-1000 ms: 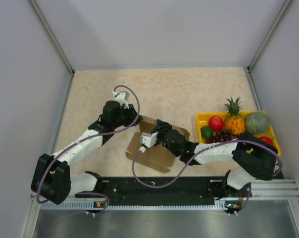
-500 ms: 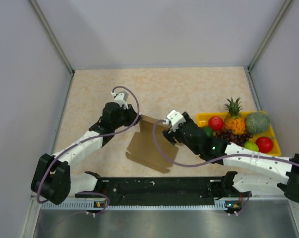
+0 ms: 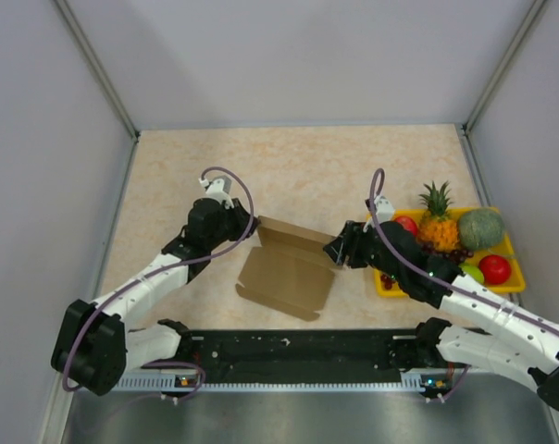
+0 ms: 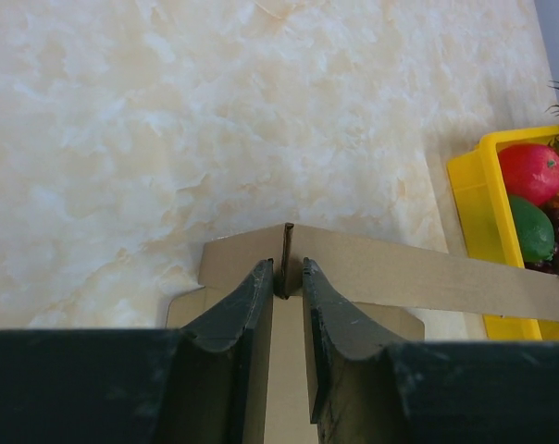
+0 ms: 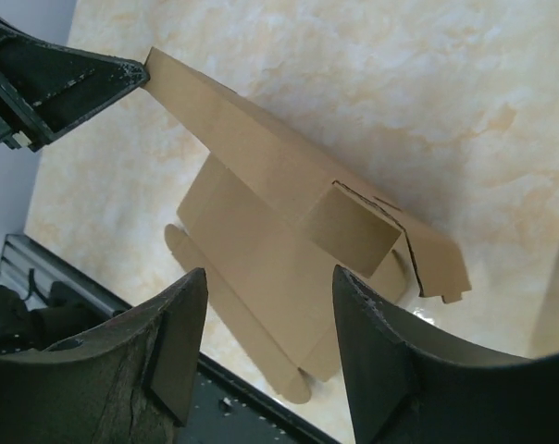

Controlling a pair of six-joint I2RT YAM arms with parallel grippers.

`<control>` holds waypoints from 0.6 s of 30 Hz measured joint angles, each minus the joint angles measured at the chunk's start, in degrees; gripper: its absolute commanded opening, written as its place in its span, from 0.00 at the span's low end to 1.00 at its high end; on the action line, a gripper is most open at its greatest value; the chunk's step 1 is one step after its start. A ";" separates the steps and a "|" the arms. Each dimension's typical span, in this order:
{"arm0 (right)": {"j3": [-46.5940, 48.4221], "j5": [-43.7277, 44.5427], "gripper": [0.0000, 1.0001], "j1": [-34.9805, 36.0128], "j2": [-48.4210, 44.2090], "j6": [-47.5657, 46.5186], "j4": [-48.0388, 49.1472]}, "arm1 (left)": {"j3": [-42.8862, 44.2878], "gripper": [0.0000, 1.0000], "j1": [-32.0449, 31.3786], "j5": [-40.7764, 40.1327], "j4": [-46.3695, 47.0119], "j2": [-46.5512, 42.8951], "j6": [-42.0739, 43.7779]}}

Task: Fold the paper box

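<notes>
The paper box (image 3: 284,273) is brown cardboard, partly folded, lying in the middle of the table with its far wall raised. My left gripper (image 3: 250,222) is at its far left corner. In the left wrist view the left gripper (image 4: 287,273) is shut on the upright corner edge of the paper box (image 4: 400,268). My right gripper (image 3: 337,250) hovers just right of the box, open and holding nothing. In the right wrist view the right gripper (image 5: 270,276) looks down on the paper box (image 5: 252,213), with a side flap (image 5: 349,227) folded inward.
A yellow fruit tray (image 3: 379,222) with a pineapple (image 3: 437,222), a melon (image 3: 480,228) and other fruit stands at the right, close behind the right arm. The tray (image 4: 466,185) also shows in the left wrist view. A black rail (image 3: 298,351) runs along the near edge.
My right gripper has let go of the box, opened and pulled back to the right. The left gripper has closed further on the far left corner. The far wall stands more upright.
</notes>
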 measured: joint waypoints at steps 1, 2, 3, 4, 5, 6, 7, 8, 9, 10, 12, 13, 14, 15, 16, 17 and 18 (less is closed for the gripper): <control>0.00 -0.46 0.56 -0.13 0.33 1.57 0.00 | -0.24 0.23 0.00 -0.31 -0.33 -0.48 -0.22; 0.00 -0.98 0.56 -0.20 0.55 2.95 0.00 | -0.42 0.23 -0.04 -0.52 -0.63 -0.96 -0.37; 0.00 -1.27 0.57 -0.24 0.81 4.11 0.00 | -0.57 0.23 -0.07 -0.70 -0.87 -1.29 -0.50; 0.00 -1.40 0.58 -0.26 1.14 5.11 0.04 | -0.79 0.23 -0.07 -0.90 -0.98 -1.66 -0.63; 0.00 -1.42 0.58 -0.26 1.53 5.86 0.07 | -1.01 0.23 -0.07 -0.96 -1.05 -1.97 -0.74; 0.00 -1.46 0.58 -0.33 2.10 6.64 0.09 | -1.09 0.23 -0.07 -1.03 -1.20 -2.16 -0.81; 0.00 -1.44 0.58 -0.46 2.86 7.30 0.13 | -1.11 0.23 -0.09 -1.09 -1.27 -2.27 -0.96; 0.00 -1.44 0.57 -0.59 3.43 7.63 0.26 | -1.14 0.23 -0.11 -1.11 -1.25 -2.27 -1.01; 0.00 -1.31 0.56 -0.68 4.13 7.96 0.46 | -1.14 0.23 -0.15 -1.11 -1.25 -2.27 -1.14; 0.00 -1.33 0.56 -0.90 4.87 8.11 0.68 | -1.16 0.23 -0.20 -1.14 -1.25 -2.27 -1.20; 0.00 -1.53 0.55 -1.44 6.29 8.37 1.77 | -1.16 0.23 -0.46 -1.11 -1.27 -2.27 -1.38; 0.00 -1.57 0.54 -1.68 6.71 8.39 2.27 | -1.14 0.23 -0.50 -1.14 -1.27 -2.27 -1.42; 0.00 -1.60 0.54 -1.90 7.08 8.39 2.75 | -1.14 0.23 -0.57 -1.11 -1.29 -2.25 -1.44; 0.00 -1.62 0.53 -2.14 7.32 8.37 3.13 | -1.14 0.23 -0.66 -1.14 -1.31 -2.25 -1.42; 0.00 -1.62 0.54 -2.32 7.43 8.37 3.26 | -1.14 0.23 -0.76 -1.16 -1.33 -2.25 -1.42; 0.00 -1.64 0.54 -2.40 7.48 8.37 3.28 | -1.14 0.23 -0.83 -1.16 -1.33 -2.25 -1.40; 0.00 -1.62 0.54 -2.73 7.50 8.31 3.28 | -1.14 0.23 -0.87 -1.20 -1.36 -2.25 -1.38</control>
